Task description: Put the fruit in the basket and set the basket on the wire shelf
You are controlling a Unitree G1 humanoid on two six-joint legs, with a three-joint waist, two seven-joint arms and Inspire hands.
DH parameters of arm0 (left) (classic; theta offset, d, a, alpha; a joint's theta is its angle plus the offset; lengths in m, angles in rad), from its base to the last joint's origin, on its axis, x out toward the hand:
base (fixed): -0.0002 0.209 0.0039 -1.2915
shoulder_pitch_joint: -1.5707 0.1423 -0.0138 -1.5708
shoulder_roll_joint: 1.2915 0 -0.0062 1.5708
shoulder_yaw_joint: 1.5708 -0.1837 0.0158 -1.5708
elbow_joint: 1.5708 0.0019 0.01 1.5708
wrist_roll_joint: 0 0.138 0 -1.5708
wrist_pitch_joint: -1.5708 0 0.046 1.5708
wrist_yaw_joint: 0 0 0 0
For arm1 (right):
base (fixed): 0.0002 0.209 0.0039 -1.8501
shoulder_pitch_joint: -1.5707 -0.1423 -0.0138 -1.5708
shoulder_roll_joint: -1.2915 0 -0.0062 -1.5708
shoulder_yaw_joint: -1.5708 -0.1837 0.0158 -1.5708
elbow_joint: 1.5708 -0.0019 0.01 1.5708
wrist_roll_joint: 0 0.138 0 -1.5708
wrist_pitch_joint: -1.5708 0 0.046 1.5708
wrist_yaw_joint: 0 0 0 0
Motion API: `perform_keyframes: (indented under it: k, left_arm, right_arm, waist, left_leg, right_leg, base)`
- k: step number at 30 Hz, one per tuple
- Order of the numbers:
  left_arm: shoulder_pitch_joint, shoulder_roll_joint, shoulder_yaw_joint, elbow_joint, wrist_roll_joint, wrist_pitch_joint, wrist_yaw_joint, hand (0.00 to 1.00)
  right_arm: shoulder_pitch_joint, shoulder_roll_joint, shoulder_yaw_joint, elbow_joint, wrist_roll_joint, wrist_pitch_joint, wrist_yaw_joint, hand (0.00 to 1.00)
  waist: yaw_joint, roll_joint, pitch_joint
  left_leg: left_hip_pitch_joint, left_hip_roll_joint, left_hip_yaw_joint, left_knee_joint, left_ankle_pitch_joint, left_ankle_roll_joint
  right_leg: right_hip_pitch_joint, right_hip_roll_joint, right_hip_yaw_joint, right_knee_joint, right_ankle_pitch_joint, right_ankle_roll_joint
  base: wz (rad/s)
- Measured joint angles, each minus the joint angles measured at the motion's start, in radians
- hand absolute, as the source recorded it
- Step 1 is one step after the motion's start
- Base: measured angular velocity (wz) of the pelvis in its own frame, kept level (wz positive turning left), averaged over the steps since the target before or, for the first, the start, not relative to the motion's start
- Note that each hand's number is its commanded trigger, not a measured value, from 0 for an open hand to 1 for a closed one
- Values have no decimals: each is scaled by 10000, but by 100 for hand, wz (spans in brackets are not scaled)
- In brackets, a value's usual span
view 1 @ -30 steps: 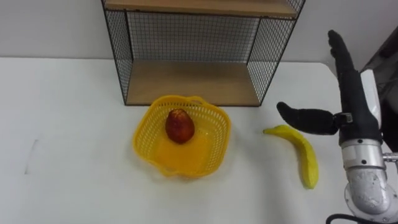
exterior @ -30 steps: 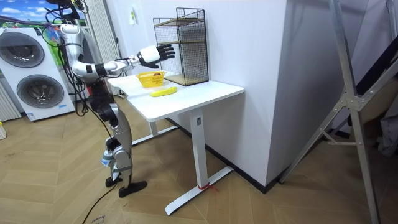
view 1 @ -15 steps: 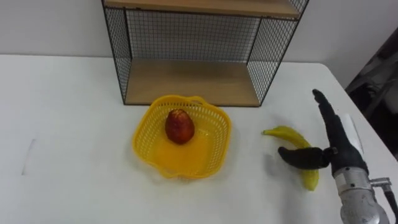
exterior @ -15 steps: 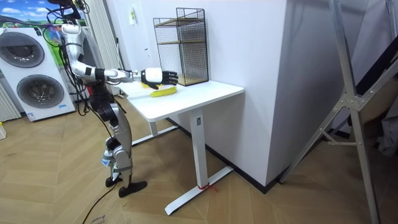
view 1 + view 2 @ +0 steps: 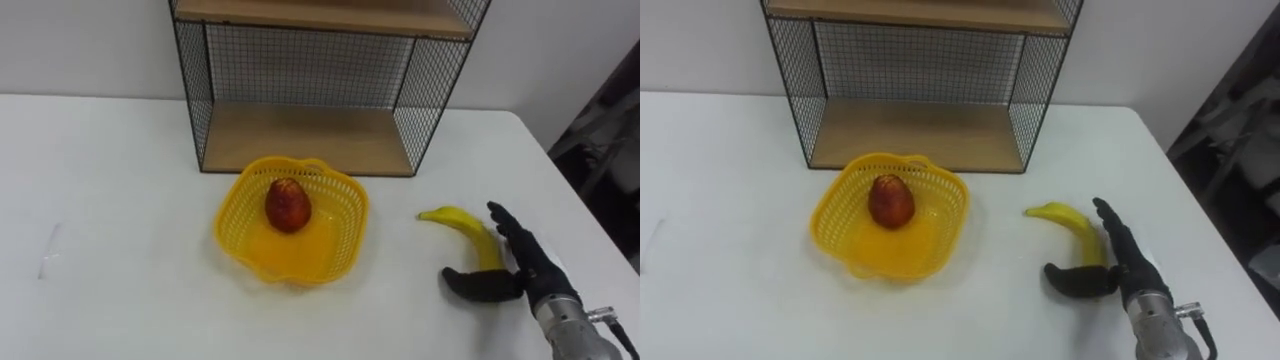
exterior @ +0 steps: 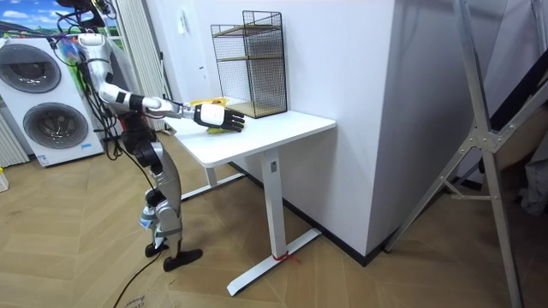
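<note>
A yellow plastic basket (image 5: 330,205) (image 5: 933,202) sits mid-table with a red fruit (image 5: 288,203) (image 5: 891,200) inside it. A banana (image 5: 464,229) (image 5: 1070,222) lies on the table to the basket's right. My right hand (image 5: 525,265) (image 5: 1124,263) is down at the banana's near end, open, with straight fingers along its right side and the thumb spread out to its left. In the room view the right hand (image 6: 216,116) reaches low over the table. The wire shelf (image 5: 310,135) (image 5: 915,132) (image 6: 252,64) stands behind the basket with a bare wooden bottom board.
The white table (image 5: 110,200) (image 6: 265,133) ends close to the right of my hand. I stand at the table's end on the room view's left, with washing machines (image 6: 38,98) behind me.
My right hand came down from high over the table's right side to the table surface at the banana's near end. The basket, red fruit and banana have stayed where they were.
</note>
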Motion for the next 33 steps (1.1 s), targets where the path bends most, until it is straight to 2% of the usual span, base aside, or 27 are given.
perform_keyframes:
  k: [3, 8, 12, 16, 25, 33]
  left_arm:
    - [8, -1, 126, -7, 12, 57, -2, 0]
    - [-2, 5, 118, -3, 113, 194, 33, 0]
    - [8, -26, 111, 14, 128, 319, 80, 0]
    - [-4, -93, 138, -41, 123, 357, 228, 0]
    - [-274, -171, 132, -71, 105, 341, 248, 0]
    - [-415, -180, 125, -72, 97, 295, 248, 0]
  right_arm:
    - [-98, -20, -305, 316, -56, -65, -104, 100]
    - [-735, -391, -594, 1408, -929, -70, -514, 100]
    - [-783, -403, -609, 1554, -1474, -17, -964, 100]
    - [-815, -263, -613, 1605, -1633, 268, -1219, 100]
    - [-715, 17, -661, 1297, -1543, 359, -1298, 100]
    - [-389, 63, -265, 39, -1245, 927, -1106, 100]
  waist:
    - [1, -35, -21]
    - [68, -76, -55]
    - [141, -75, -58]
    - [214, -73, -64]
    - [224, -58, -69]
    - [303, -17, -69]
  left_leg:
    - [58, -56, -238, 2, 17, 34]
    - [81, -109, -531, 53, 34, 64]
    - [74, -68, -574, 48, 34, 57]
    - [79, -40, -528, 42, 36, 50]
    - [74, -47, -493, 69, 34, 49]
    - [8, -34, -371, 30, 38, 44]
  right_leg:
    - [72, -47, -132, -35, -10, 17]
    - [351, -85, -327, -190, 26, 73]
    - [374, -72, -411, -189, 23, 68]
    - [373, -54, -425, -182, 24, 66]
    - [351, -57, -356, -165, 33, 52]
    - [200, -18, -210, -123, 51, 25]
  base:
    - [14]
    - [18]
    - [7]
    - [0]
    - [-1]
    - [-7]
